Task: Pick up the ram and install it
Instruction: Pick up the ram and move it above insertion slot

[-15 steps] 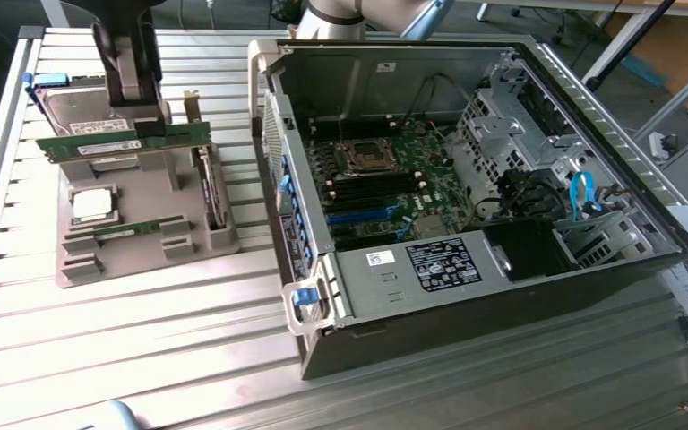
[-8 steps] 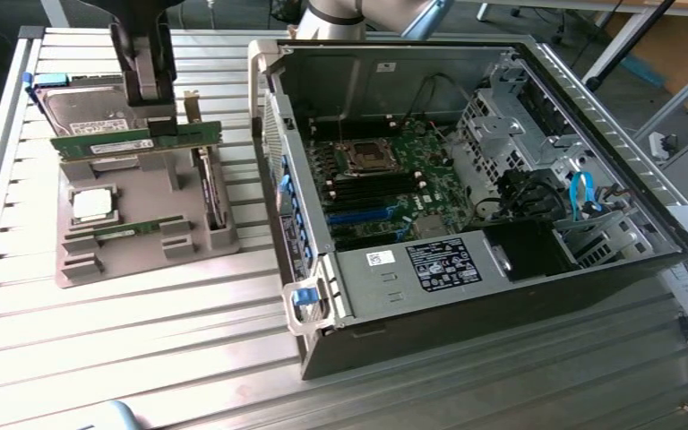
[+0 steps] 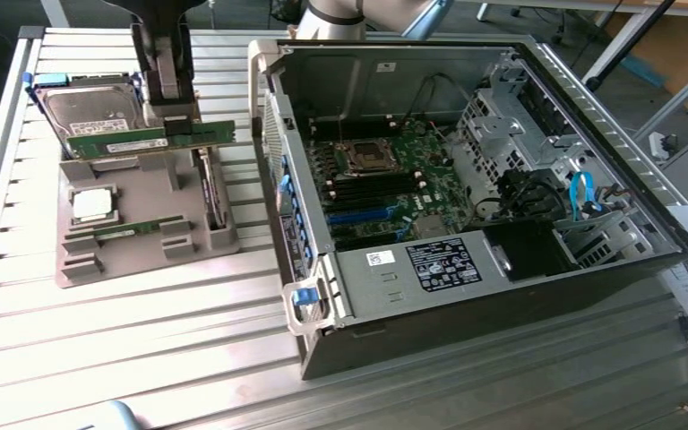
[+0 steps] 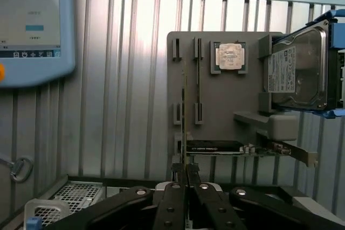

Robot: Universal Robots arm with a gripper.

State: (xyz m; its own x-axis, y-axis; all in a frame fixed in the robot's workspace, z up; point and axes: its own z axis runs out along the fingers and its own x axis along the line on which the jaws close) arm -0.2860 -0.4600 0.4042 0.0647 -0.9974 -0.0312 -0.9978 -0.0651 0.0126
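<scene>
The ram [image 3: 129, 143], a long green board with a white label, hangs level above the grey holder tray [image 3: 141, 260] at the exterior view's left. My gripper [image 3: 180, 130] is shut on its upper edge a little right of its middle. Seen from the wrist, the ram [image 4: 184, 106] is edge-on, a thin line running out from between the closed fingertips of the gripper [image 4: 184, 172]. The open computer case [image 3: 464, 296] lies at the exterior view's right. Its motherboard [image 3: 422, 179] and memory slots [image 3: 362, 190] are exposed, well apart from the ram.
On the tray sit a hard drive [image 3: 87, 107], a silver processor [image 3: 93, 204], a second green stick [image 3: 123, 230] and an expansion card [image 4: 242, 148]. A tablet-like screen [image 4: 32, 25] lies on the slatted table. The case's side walls and drive cage [image 3: 536, 116] surround the motherboard.
</scene>
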